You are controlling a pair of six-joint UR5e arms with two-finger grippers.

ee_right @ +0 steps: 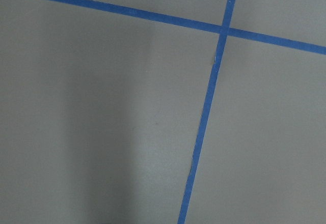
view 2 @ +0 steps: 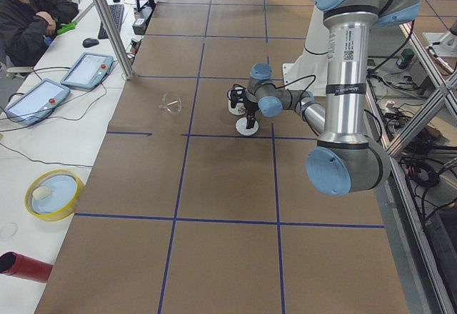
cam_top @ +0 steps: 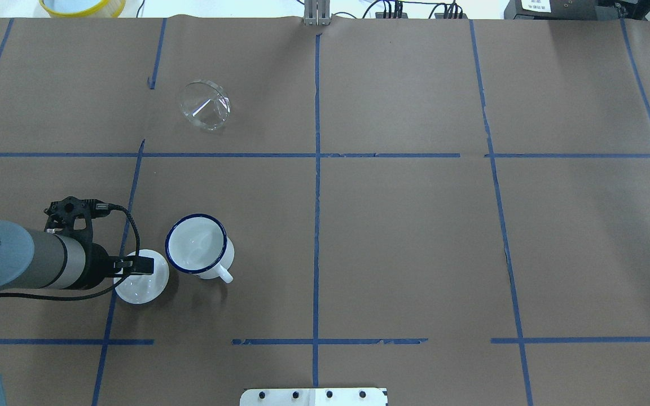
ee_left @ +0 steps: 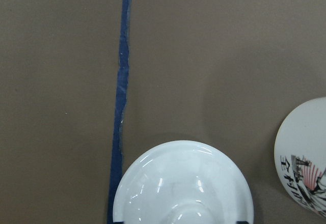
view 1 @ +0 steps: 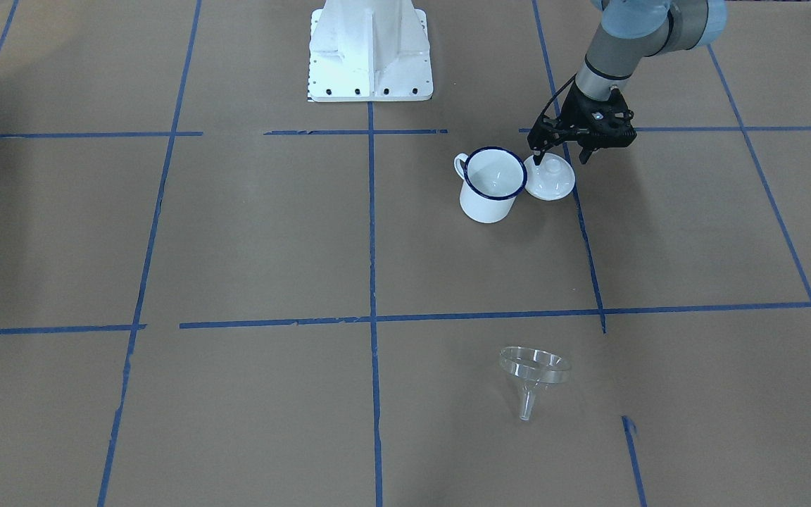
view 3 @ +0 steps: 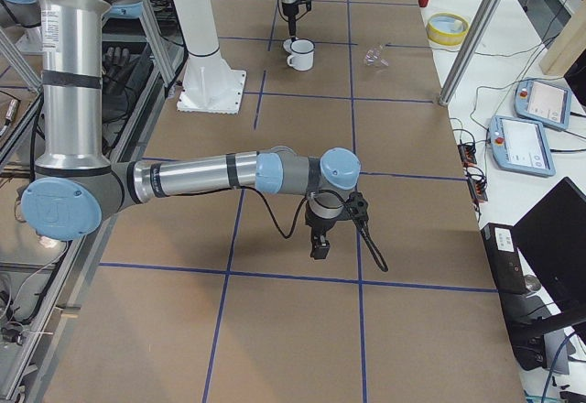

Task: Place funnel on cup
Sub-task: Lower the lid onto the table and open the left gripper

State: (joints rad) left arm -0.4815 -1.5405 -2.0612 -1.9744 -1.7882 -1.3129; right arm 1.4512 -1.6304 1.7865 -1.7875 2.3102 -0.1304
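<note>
Front view: left gripper (view 1: pixel 562 149) hovers over lid (view 1: pixel 553 179), fingers spread and empty; cup (view 1: pixel 492 184) just beside; funnel (view 1: pixel 533 367) lies tilted, well apart.
Overhead: bare surface (cam_top: pixel 415 242) between them; rise clear of lid, then take funnel's rim.
Right-side view: right gripper (view 3: pixel 320 245) far off, fingers' state cannot be told.

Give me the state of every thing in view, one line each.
funnel: lying on its side, far from the cup, untouched.
cup: upright, uncovered, empty.
lid: off the cup, lying beside it, knob up.
left gripper: open, just above the lid, holding nothing.
right gripper: far from the cup; open or shut cannot be told.
</note>
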